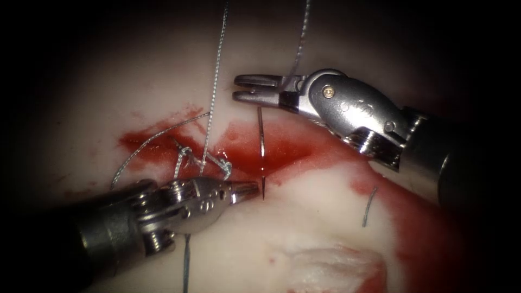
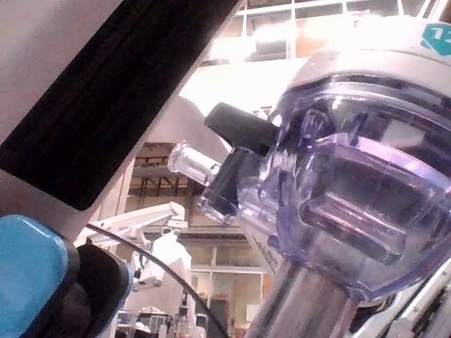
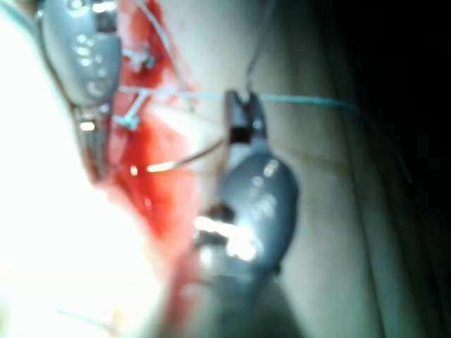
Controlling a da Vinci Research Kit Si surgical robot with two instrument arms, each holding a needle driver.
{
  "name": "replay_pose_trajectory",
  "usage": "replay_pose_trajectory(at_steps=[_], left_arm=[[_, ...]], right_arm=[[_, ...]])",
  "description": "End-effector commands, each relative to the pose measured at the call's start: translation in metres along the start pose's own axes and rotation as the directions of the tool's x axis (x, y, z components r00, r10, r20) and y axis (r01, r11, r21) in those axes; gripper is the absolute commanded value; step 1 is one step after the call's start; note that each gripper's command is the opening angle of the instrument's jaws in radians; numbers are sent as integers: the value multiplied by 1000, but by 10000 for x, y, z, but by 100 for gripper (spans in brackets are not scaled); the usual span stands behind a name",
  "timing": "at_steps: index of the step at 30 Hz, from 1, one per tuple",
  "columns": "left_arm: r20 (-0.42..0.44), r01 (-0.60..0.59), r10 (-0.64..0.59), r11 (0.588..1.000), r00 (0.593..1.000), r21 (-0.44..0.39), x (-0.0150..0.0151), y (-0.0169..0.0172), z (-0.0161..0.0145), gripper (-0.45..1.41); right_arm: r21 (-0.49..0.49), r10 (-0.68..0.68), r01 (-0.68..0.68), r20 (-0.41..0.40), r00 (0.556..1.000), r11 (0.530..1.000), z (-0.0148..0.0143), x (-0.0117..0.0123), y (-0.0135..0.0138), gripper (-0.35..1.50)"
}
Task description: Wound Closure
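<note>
The needle (image 1: 262, 152) stands nearly upright in the red fluid (image 1: 282, 146) over the cut, its lower end coming out of the tissue (image 1: 325, 217) just beside my left tool (image 1: 251, 190). The left tool's fingers are closed, with their tip touching or just short of the needle's lower end; I cannot tell whether they grip it. My right tool (image 1: 244, 88) hovers just above the needle's upper end, its fingers slightly parted and holding nothing. The thread (image 1: 216, 87) descends from the top of the endoscope view to a knotted tangle (image 1: 187, 154) left of the needle, just above the left tool. A second strand (image 1: 301, 38) runs up behind the right tool. A short cut end of thread (image 1: 369, 206) lies on the tissue, to the right of the cut. In the right wrist view, the needle (image 3: 184, 160) shows as a bright curve between the two tools.
</note>
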Motion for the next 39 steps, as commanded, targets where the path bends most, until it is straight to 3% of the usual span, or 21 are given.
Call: replay_pose_trajectory(at_steps=[1, 3, 4, 7, 10, 11, 16, 19, 20, 21, 22, 26, 27, 28, 29, 30, 31, 33, 34, 36, 39], left_arm=[[4, 0, 0, 1000, 1000, -5, -10, 9, 1, -45], [5, -1, 1, 1000, 1000, -5, -10, 9, 0, -45], [5, -1, 1, 1000, 1000, -4, -9, 10, 0, -45], [5, -3, 3, 1000, 1000, -2, -8, 10, -1, -45], [8, 12, -12, 1000, 1000, 2, -7, 11, -3, -45], [9, 24, -24, 1000, 1000, 3, -7, 11, -4, -45], [17, 97, -97, 995, 995, 8, -6, 12, -8, -45], [56, 372, -379, 922, 924, 108, -9, 15, -19, -45], [52, 515, -526, 845, 849, 144, -12, 18, -24, -45], [9, 721, -739, 661, 674, 209, -17, 24, -31, -45], [-27, 773, -792, 587, 610, 241, -19, 27, -34, -45], [-105, 807, -871, 392, 480, 442, -17, 39, -39, -45], [-95, 791, -896, 328, 434, 516, -15, 41, -40, -27], [-122, 805, -919, 258, 375, 535, -15, 42, -40, 10], [-150, 811, -931, 200, 332, 550, -14, 42, -40, 19], [-210, 817, -942, 101, 262, 568, -16, 42, -40, 34], [-231, 823, -945, 64, 232, 564, -16, 42, -40, 54], [-264, 827, -945, 11, 192, 563, -18, 42, -37, 76], [-305, 825, -944, -70, 127, 561, -20, 43, -35, 83], [-344, 791, -937, -167, 58, 589, -22, 46, -30, 83], [-390, 756, -921, -262, -10, 599, -23, 44, -22, 78]], right_arm=[[3, 137, -137, -5, 991, 991, 10, 4, 5, -35], [5, 287, -287, -8, 958, 958, 9, 3, 4, -35], [6, 392, -392, -4, 920, 920, 8, 3, 3, -35], [8, 465, -465, 13, 885, 885, 7, 2, 2, -35], [-30, 597, -597, 98, 796, 802, 4, -9, -5, -35], [-56, 660, -659, 124, 741, 750, 3, -13, -7, -35], [-108, 776, -769, 143, 615, 630, 2, -16, -9, -35], [-118, 818, -811, 135, 559, 574, 2, -16, -9, -35], [-120, 828, -820, 133, 545, 559, 2, -16, -9, -35], [-124, 841, -833, 129, 525, 539, 3, -16, -9, -35], [-126, 848, -839, 127, 515, 529, 3, -16, -9, -35], [-60, 871, -876, 156, 466, 479, 4, -19, -7, -35], [-34, 878, -887, 162, 451, 461, 4, -20, -7, -35], [-25, 880, -891, 170, 443, 453, 4, -20, -7, -35], [-17, 880, -893, 181, 439, 449, 4, -20, -7, -35], [-19, 882, -895, 181, 435, 445, 5, -21, -7, -35], [-19, 885, -899, 186, 426, 437, 5, -21, -7, -35], [-13, 883, -898, 191, 429, 439, 5, -21, -8, -35], [-14, 883, -898, 189, 429, 440, 5, -22, -8, -35], [-14, 883, -898, 189, 429, 440, 5, -22, -8, -35], [-14, 883, -898, 189, 430, 440, 6, -22, -8, -35]])
